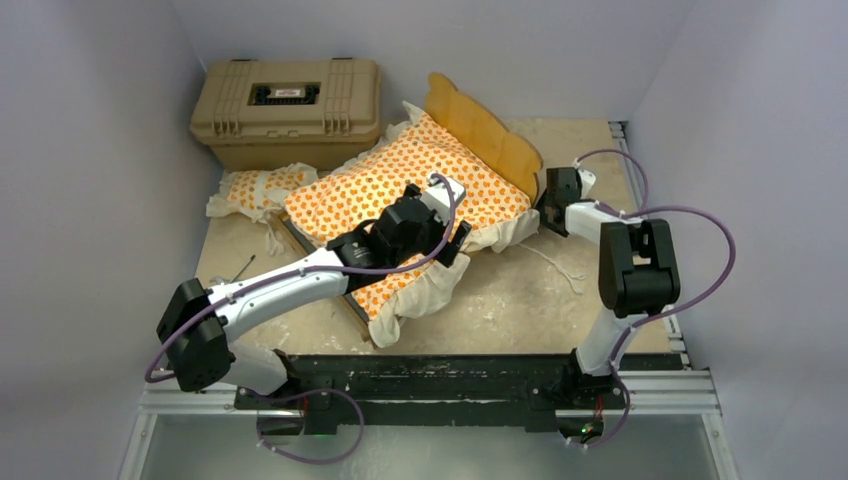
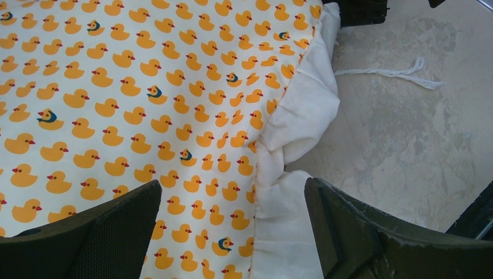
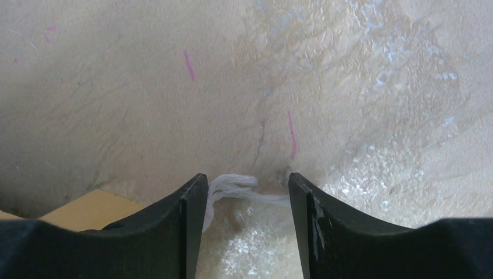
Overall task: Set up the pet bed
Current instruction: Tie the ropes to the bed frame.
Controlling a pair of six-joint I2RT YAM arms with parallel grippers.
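The pet bed's light-wood frame with its scalloped headboard (image 1: 484,128) stands askew at the table's back. The duck-print, white-ruffled mattress cushion (image 1: 370,195) (image 2: 116,104) lies on it, its ruffle (image 2: 302,110) hanging over the near side. The matching small pillow (image 1: 258,190) lies on the table to the left. My left gripper (image 1: 450,215) (image 2: 232,215) hovers open over the cushion's ruffled edge, holding nothing. My right gripper (image 1: 553,190) (image 3: 247,186) is open low over the table beside the headboard's right end, a white tie string (image 3: 235,187) lying between its fingers.
A tan plastic hard case (image 1: 288,105) sits at the back left, close to the pillow. A loose white string (image 1: 560,265) (image 2: 407,70) trails on the table (image 1: 560,310) right of the cushion. White walls enclose the table on three sides.
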